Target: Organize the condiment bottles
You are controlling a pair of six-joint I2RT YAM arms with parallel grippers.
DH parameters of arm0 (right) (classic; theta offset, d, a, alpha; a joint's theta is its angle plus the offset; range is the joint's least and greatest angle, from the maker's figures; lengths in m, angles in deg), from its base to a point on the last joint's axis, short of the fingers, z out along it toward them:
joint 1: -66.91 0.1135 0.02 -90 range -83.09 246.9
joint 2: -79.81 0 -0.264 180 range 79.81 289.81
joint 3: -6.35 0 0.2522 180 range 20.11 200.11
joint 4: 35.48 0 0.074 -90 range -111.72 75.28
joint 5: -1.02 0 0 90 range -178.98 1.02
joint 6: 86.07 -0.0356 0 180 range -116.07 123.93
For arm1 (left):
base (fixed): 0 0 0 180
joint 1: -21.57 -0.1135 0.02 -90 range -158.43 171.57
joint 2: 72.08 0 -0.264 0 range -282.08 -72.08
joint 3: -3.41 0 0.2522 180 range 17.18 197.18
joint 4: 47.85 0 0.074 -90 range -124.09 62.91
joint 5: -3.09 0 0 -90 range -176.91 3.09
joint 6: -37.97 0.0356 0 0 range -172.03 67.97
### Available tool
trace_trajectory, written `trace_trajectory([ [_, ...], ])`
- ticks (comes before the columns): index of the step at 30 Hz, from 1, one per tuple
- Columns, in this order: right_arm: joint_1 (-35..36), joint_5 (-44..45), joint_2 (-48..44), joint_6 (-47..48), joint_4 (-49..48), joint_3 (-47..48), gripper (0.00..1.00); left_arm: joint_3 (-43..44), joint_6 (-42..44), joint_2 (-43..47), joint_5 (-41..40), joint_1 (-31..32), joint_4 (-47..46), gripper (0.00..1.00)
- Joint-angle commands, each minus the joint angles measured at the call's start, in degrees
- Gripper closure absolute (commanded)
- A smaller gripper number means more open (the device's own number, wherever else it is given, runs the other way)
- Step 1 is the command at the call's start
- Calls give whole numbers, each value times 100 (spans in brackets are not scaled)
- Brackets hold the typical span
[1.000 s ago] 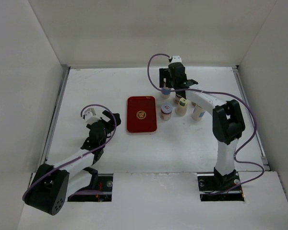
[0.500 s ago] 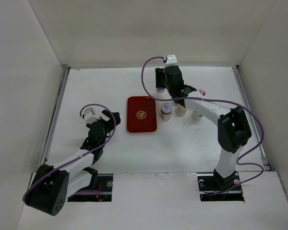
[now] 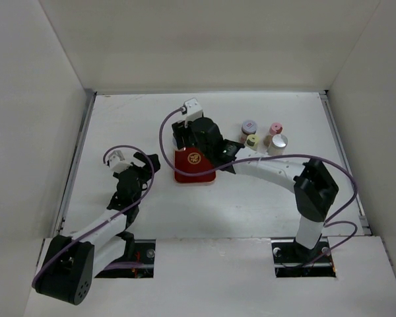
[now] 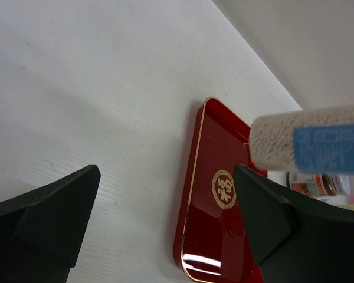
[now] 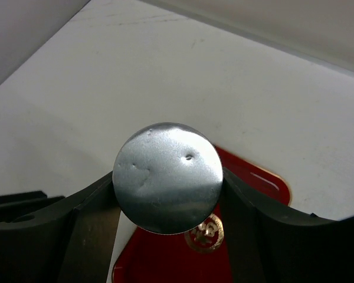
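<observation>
You're looking at a glossy flat dark-red rectangular tray [image 4: 215, 147] (light glares off one corner) with a shiny gold rim and emblem. The tall cylindrical jar with a blue paper label [image 4: 277, 141] looks grainy; its round silver cap [image 5: 167, 177] is dull, dented metal. The white table [image 4: 106, 88] is matt.

White links [image 3: 270, 168], black joints [image 3: 315, 188] — a looping purple cable [image 3: 162, 132] on each arm.

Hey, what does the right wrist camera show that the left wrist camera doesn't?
Only the right wrist view: the bottle seen end-on, its silver cap gripped between the fingers of the right claw. Only the left wrist view: that bottle's blue label and speckled side, the open left claw, and another jar beyond. Both: the dark-red tray with its gold emblem, on the white table.
</observation>
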Motion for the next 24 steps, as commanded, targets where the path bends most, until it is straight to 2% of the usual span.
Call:
trace_trajectory([
  [1, 161, 81, -359, -9, -368, -131, 48, -65, -57, 99, -13, -100, -200, 0],
  [9, 232, 81, 0, -27, -289, 53, 49, -82, -145, 99, 92, -171, -164, 0],
  [18, -347, -23, 642, 105, -245, 677, 48, -47, -163, -51, 189, -171, -226, 0],
  [24, -480, -243, 994, -26, -236, 923, 47, -38, -171, -103, 207, -197, -234, 0],
])
